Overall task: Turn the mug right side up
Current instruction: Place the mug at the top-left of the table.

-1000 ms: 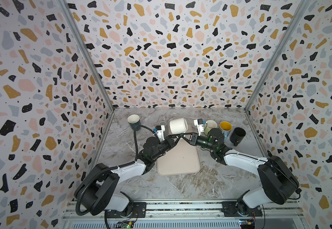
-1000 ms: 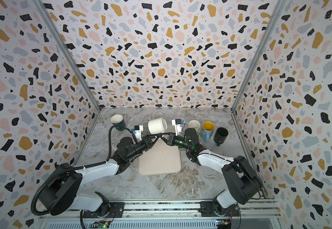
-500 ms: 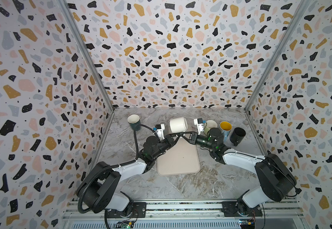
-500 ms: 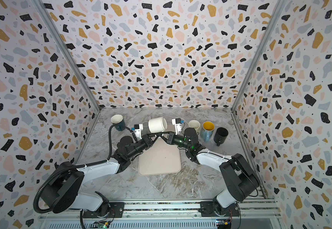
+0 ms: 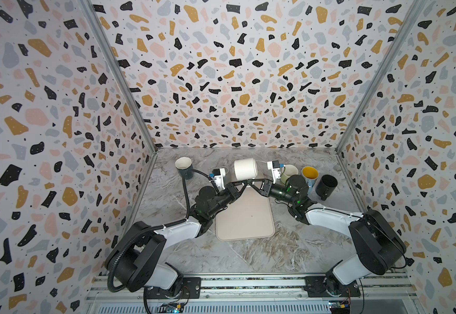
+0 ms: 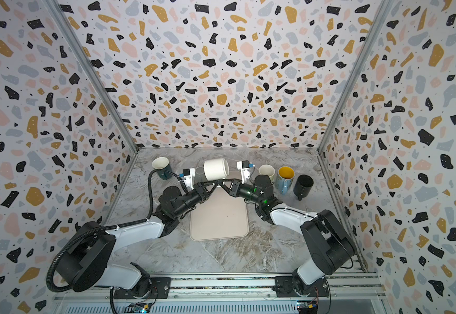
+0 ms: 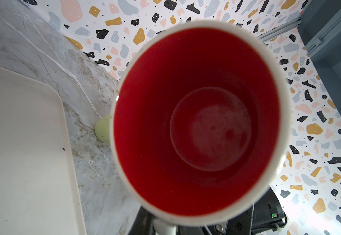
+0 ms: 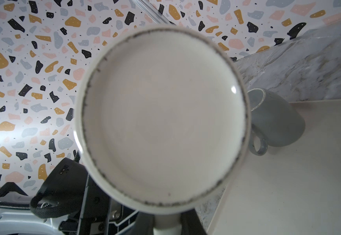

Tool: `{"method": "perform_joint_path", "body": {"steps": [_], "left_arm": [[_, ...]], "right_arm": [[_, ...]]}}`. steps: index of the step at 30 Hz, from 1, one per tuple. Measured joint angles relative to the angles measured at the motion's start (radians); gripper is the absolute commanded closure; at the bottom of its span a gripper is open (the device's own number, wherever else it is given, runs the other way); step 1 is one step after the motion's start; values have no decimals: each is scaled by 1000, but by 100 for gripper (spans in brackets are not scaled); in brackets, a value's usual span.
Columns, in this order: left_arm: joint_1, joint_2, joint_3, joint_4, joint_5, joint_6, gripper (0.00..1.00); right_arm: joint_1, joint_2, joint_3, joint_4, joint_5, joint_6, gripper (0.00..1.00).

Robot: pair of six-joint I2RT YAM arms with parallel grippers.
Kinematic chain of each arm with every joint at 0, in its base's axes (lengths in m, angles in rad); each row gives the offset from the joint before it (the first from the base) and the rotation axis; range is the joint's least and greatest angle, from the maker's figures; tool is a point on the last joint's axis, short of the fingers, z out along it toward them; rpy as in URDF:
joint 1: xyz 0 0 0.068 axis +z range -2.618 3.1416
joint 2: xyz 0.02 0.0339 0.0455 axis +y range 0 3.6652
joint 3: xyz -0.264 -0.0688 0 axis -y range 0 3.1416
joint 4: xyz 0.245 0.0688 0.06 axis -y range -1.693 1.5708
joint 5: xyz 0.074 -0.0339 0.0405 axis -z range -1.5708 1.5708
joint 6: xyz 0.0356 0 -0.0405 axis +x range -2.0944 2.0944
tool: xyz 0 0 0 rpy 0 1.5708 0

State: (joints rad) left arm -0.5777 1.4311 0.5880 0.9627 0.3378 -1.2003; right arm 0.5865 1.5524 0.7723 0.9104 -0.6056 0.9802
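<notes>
Now, the marble table [image 5: 289, 250] carries a beige tray [image 5: 244, 217] in the middle. Above the tray's far end the white mug [image 5: 245, 169] hangs in the air on its side, lifted off the table. Its red inside faces the left arm, its flat base the right arm. A grey mug [image 8: 275, 122] stands by the tray's edge. Both claws meet under the white mug at its handle. The right claw [image 5: 255, 183] is clamped tight on that handle. The left claw [image 5: 242, 185] sits right there too, its jaws nearly shut and still closing.
</notes>
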Motion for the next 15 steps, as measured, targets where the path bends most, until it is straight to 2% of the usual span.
{"method": "perform_joint_path", "body": {"steps": [10,15], "left_arm": [[1,0,0,-10,-3,8,100],[1,0,0,-22,-5,14,100]], "right_arm": [[-5,17,0,24,-16,2,100],[-6,22,0,23,-20,2,92]]}}
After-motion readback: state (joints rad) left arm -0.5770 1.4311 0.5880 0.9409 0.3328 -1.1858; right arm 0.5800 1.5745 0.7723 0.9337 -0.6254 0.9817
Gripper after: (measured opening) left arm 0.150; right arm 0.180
